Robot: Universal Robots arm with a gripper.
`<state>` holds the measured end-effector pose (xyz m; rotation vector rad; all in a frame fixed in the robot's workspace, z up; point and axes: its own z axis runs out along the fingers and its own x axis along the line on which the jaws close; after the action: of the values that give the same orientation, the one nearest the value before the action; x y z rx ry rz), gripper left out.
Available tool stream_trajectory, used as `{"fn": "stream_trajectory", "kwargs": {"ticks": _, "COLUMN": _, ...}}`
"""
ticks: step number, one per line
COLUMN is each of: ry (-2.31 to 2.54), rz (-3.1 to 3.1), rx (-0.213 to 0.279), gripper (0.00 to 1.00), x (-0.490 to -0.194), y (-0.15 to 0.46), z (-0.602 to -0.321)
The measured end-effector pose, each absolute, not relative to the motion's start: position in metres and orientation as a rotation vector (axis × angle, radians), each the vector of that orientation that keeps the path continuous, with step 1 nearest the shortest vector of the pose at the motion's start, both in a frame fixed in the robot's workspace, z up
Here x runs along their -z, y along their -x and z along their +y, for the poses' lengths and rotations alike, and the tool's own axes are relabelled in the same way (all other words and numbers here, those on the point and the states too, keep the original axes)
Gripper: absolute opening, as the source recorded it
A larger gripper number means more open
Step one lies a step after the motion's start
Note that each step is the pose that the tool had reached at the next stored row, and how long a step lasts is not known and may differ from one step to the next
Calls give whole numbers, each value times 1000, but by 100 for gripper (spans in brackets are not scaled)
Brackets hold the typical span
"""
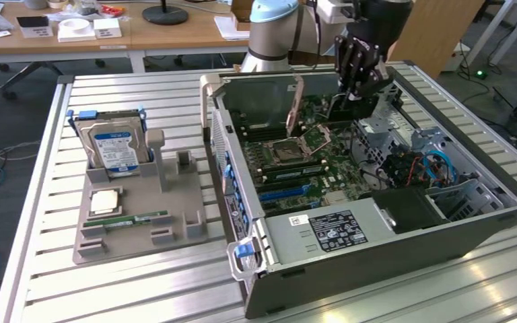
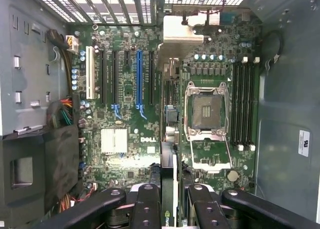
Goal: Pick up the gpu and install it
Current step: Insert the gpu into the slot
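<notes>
Gripper [image 1: 359,91] pinches the gpu [image 1: 342,113] between its two fingers [image 2: 147,209]; the card is held on edge, over the motherboard [image 2: 125,154] inside the one open computer case [image 1: 474,222]. Seen from the wrist, the card lines up between the expansion slots and the CPU socket [image 2: 205,111]. One socket, empty, its frame open. One blue slot [image 2: 139,79], one white slot [image 2: 90,71], the others black. At the exterior view's left, one grey holder [image 1: 132,235] on the slatted table [image 1: 132,296] carries one upright hard drive [image 1: 115,148], one CPU chip [image 1: 106,200] and one green RAM stick [image 1: 128,219], both lying flat.
</notes>
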<state>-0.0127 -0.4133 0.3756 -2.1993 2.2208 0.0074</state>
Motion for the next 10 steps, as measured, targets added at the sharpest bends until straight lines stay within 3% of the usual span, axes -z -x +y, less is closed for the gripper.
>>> {"fn": "stream_trajectory", "kwargs": {"ticks": 10, "ry": 2199, "rz": 2221, "rx": -7, "gripper": 26, "x": -363, "y": 13, "z": -413}}
